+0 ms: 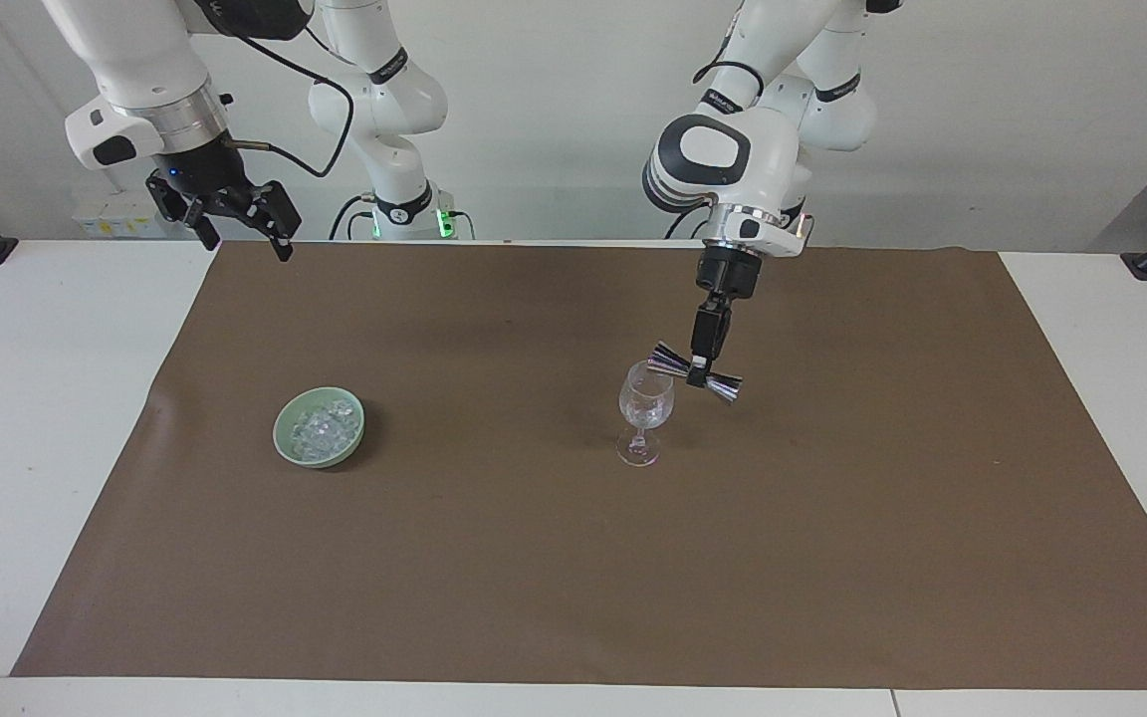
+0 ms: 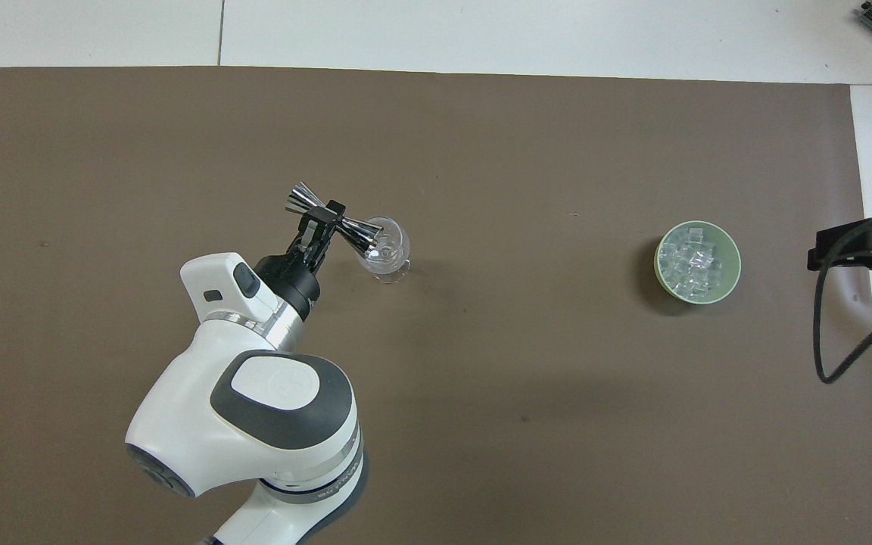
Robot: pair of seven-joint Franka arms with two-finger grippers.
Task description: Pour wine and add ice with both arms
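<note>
A clear stemmed wine glass (image 1: pixel 645 410) (image 2: pixel 388 250) stands upright on the brown mat. My left gripper (image 1: pixel 699 374) (image 2: pixel 325 219) is shut on the waist of a shiny double-cone metal jigger (image 1: pixel 722 386) (image 2: pixel 302 199), held tilted on its side, one cone's mouth at the glass's rim. The ice (image 1: pixel 320 428) (image 2: pixel 694 260) lies heaped in a pale green bowl (image 1: pixel 287 442) (image 2: pixel 733 278) toward the right arm's end. My right gripper (image 1: pixel 235 224) (image 2: pixel 852 253) hangs open, high over the mat's edge near its base, waiting.
The brown mat (image 1: pixel 573 558) (image 2: pixel 481 454) covers most of the white table (image 1: pixel 36 398). The left arm's elbow and wrist (image 2: pixel 254 409) cover part of the mat nearest the robots in the overhead view. A black cable (image 2: pixel 822 333) hangs from the right arm.
</note>
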